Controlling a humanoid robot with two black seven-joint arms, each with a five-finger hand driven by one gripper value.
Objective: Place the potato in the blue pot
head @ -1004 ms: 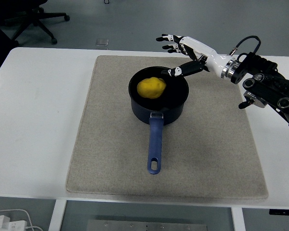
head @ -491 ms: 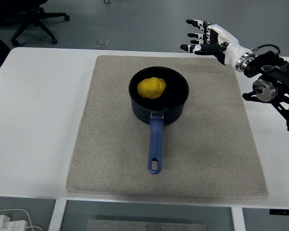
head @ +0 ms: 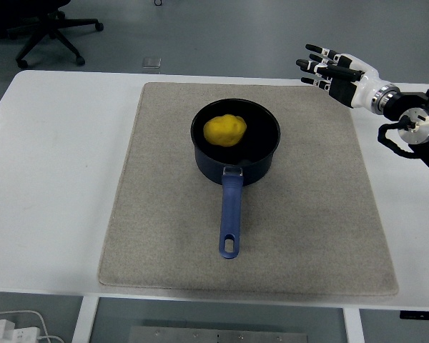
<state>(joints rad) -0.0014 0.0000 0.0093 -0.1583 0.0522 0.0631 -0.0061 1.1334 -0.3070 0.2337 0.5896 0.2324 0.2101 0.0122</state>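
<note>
A: One view only, the head view. Where is the potato [head: 224,130]?

B: Inside the pot [head: 235,145], resting on the pot floor toward its left wall. The pot stands on the mat [head: 171,214], nearer the mat's far edge than its near edge, with the handle [head: 230,214] pointing at the near edge of the table [head: 57,179].

A: State of the right hand [head: 336,69]?

B: Fingers spread, holding nothing. It hovers above the mat's far right corner, well apart from the pot. The left hand does not show.

A: Which step is in hand?

B: Judged from the layout, placement is complete: the potato sits fully within the rim, untouched by any finger. The step in hand appears to be clearing the arm from the work area.

A: What does the next move call for?

B: Probably only a retreat toward the table's right edge, fingers kept spread, on a path that passes clear of the pot and handle. No further grasp seems required.
</note>
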